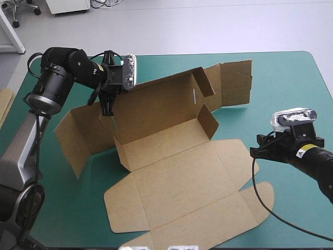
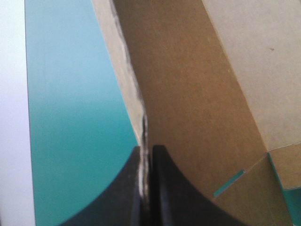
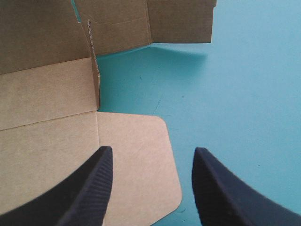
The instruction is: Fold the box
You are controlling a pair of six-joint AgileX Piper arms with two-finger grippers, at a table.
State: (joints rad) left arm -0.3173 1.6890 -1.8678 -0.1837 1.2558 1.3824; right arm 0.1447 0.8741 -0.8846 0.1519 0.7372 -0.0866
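Observation:
The brown box [image 1: 177, 177] lies in the middle of the teal-green table, its near panels flat and its long back wall [image 1: 156, 107] raised upright. My left gripper [image 1: 106, 104] is shut on the left end of that raised wall's top edge; the left wrist view shows the board's edge [image 2: 141, 106] running straight into the nearly closed black fingers [image 2: 162, 188]. My right gripper [image 3: 153, 183] stands open well above the table at the box's right side, over a rounded side flap [image 3: 136, 155], holding nothing.
A left end flap [image 1: 78, 133] stands tilted beside the raised wall, and another wall section [image 1: 234, 83] stands at the far right. A strip of more board [image 1: 5, 101] shows at the table's left edge. Bare teal-green cover [image 1: 291, 83] lies to the right.

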